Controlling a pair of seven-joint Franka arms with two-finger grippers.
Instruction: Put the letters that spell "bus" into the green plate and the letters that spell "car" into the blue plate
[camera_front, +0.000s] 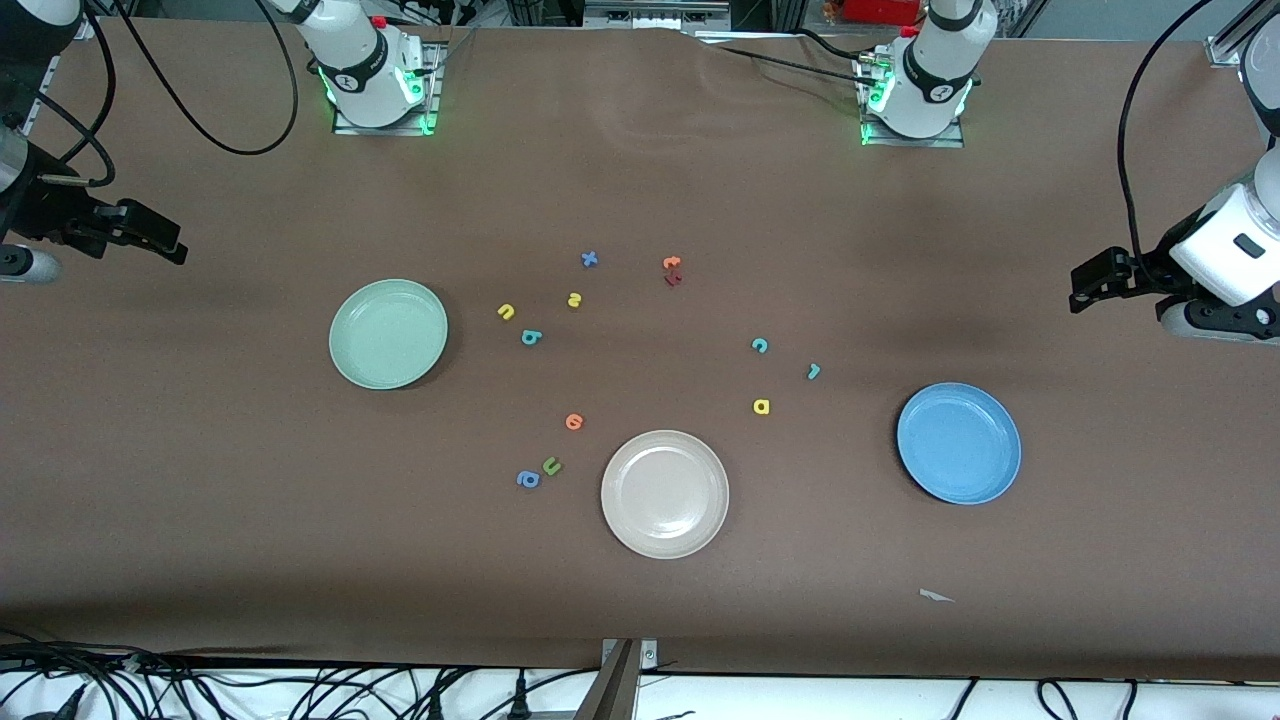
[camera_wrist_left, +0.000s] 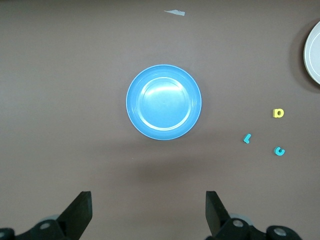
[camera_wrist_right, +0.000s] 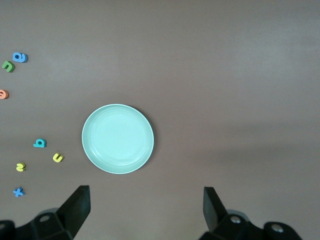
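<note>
The green plate (camera_front: 388, 333) lies toward the right arm's end of the table. Beside it lie the yellow "u" (camera_front: 506, 312), teal "b" (camera_front: 531, 337) and yellow "s" (camera_front: 574, 299). The blue plate (camera_front: 958, 442) lies toward the left arm's end, with the teal "c" (camera_front: 760, 345), teal "r" (camera_front: 813, 372) and yellow "a" (camera_front: 761, 406) beside it. My right gripper (camera_wrist_right: 146, 207) hangs open and empty over bare table near the green plate (camera_wrist_right: 118, 138). My left gripper (camera_wrist_left: 149, 210) hangs open and empty near the blue plate (camera_wrist_left: 163, 102).
A cream-white plate (camera_front: 665, 493) sits between the two plates, nearer the front camera. Other letters are scattered about: blue "x" (camera_front: 589, 259), orange letter (camera_front: 672, 263), orange round letter (camera_front: 574, 421), green "u" (camera_front: 551, 466), blue "a" (camera_front: 527, 479). A paper scrap (camera_front: 936, 596) lies near the front edge.
</note>
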